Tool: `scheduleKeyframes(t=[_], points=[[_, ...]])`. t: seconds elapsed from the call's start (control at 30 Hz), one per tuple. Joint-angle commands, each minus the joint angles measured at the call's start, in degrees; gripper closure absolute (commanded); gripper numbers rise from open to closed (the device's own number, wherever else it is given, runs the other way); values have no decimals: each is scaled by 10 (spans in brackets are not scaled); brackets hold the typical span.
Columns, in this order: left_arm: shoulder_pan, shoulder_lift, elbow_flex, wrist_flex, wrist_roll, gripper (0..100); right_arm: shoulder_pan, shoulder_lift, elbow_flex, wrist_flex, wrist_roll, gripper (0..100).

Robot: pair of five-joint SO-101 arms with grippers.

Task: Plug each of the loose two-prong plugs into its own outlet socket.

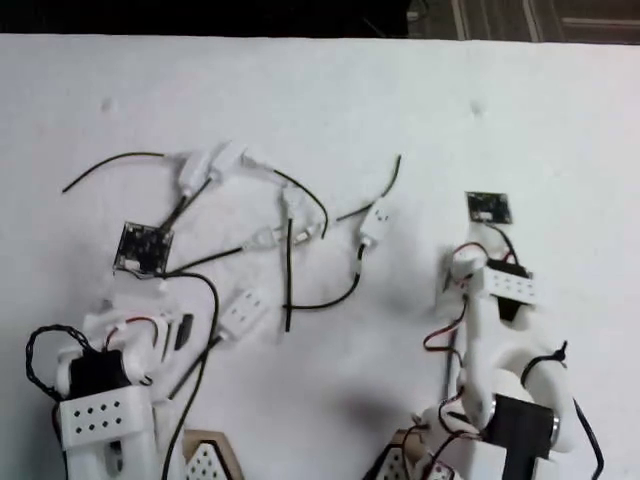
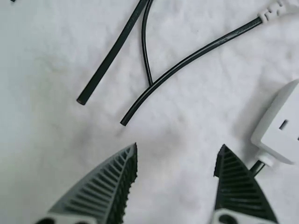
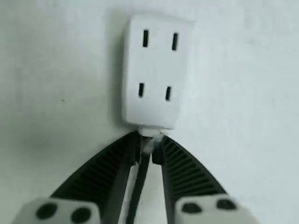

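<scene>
Right gripper [image 3: 148,144], its ribbed black fingers pressed together, clamps the thin black cord [image 3: 139,186] just where it leaves a smooth, white, round-cornered four-slot socket block [image 3: 156,70]. Left gripper [image 2: 178,154] hangs with its wedge-shaped, ridged fingers spread apart over the fuzzy white table cover [image 2: 56,154], holding nothing. A second white socket block [image 2: 280,128] lies just beside one fingertip. Beyond that second block, farther from the arms, small white plugs [image 1: 262,238] on black leads lie loose. The right arm [image 1: 490,330] stands well apart from it.
</scene>
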Motion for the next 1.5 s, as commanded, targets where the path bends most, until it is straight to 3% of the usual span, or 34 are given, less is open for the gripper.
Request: scheduleKeyframes(t=[0.0, 0.23, 0.43, 0.53, 0.73, 0.9, 0.97, 1.23, 1.47], points=[[-6, -7, -2, -9, 3, 728, -83, -20, -4, 34, -44, 943], [-6, -7, -2, -8, 3, 728, -232, -49, -17, 75, -124, 807], [-6, -7, 4, -10, 2, 728, -284, -64, -82, 119, -135, 805], [-6, -7, 5, -10, 2, 728, -276, -80, -113, 161, -46, 805], [-6, -7, 5, -10, 2, 728, -207, -106, -148, 253, 263, 804], [-6, -7, 5, -10, 2, 728, -124, -105, -150, 247, 536, 804], [-6, -7, 6, -10, 1, 728, -102, -104, -148, 226, 606, 804], [-6, -7, 6, -10, 1, 728, -89, -96, -148, 202, 691, 801], [-6, -7, 6, -10, 1, 728, -81, 10, -171, 170, 702, 800]])
